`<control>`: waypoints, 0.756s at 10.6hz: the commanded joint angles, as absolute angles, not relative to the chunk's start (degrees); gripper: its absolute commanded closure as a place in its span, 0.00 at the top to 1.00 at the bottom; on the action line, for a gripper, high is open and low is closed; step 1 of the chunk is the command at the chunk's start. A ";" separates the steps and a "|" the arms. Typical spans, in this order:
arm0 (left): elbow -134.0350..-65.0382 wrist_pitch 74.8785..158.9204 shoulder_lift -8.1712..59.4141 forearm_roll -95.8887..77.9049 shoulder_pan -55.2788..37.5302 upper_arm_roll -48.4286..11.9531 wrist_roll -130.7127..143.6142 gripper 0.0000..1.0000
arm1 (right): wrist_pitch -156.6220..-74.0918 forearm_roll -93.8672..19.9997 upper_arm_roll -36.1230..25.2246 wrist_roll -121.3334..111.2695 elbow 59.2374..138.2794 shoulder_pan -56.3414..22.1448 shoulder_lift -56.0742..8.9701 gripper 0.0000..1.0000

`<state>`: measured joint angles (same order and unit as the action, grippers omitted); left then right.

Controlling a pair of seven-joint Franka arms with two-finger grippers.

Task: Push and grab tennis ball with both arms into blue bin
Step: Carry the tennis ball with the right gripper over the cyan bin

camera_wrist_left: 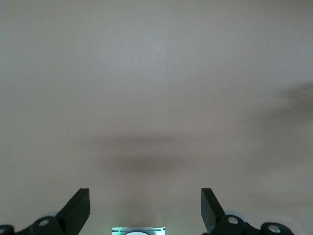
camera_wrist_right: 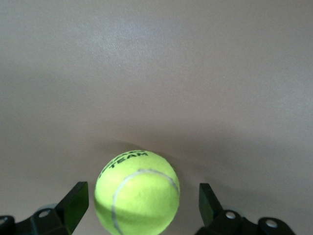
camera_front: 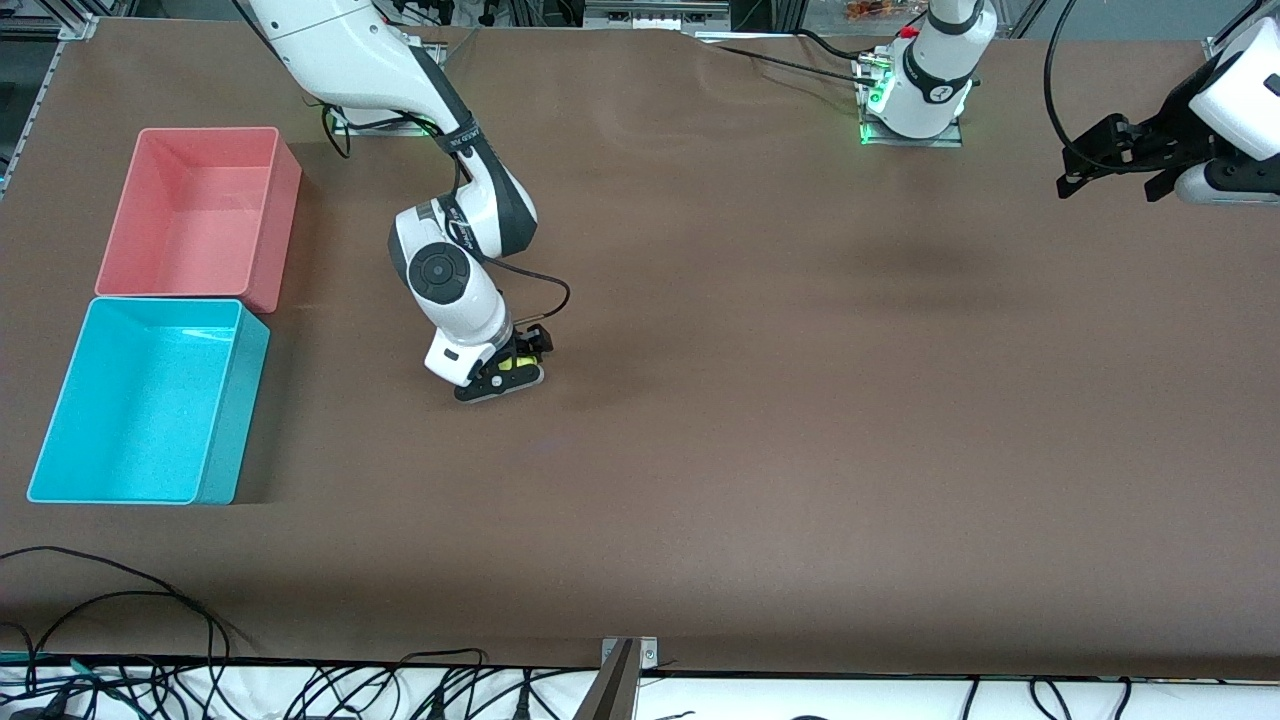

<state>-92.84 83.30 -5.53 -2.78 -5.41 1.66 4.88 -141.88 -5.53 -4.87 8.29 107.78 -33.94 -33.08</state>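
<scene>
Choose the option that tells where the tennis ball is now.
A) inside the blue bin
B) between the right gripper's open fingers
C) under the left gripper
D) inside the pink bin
B: the tennis ball sits between the right gripper's spread fingers, ungripped.

Around the tennis ball (camera_front: 511,364): right gripper (camera_front: 508,368) straddles it, fingers apart with gaps either side.
Ball to blue bin (camera_front: 213,478): bare table (camera_front: 760,440).
Beside blue bin: pink bin (camera_front: 262,290) touching it.
Left gripper (camera_front: 1105,165): open, over bare table.
</scene>
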 commanded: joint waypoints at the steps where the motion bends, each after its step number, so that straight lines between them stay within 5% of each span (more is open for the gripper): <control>1: -91.85 83.23 -4.57 -3.34 -6.34 3.34 7.38 1.00 | -144.48 -4.92 -5.10 9.05 108.54 -34.10 -33.83 1.00; 8: -87.01 81.12 -0.44 -3.60 -3.60 2.55 7.47 1.00 | -145.82 -5.36 -5.01 9.40 108.02 -34.45 -34.37 0.94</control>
<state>-89.48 82.87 -1.42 -2.79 -3.31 2.77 6.82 -145.58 -5.53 -5.01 8.34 107.80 -33.86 -34.57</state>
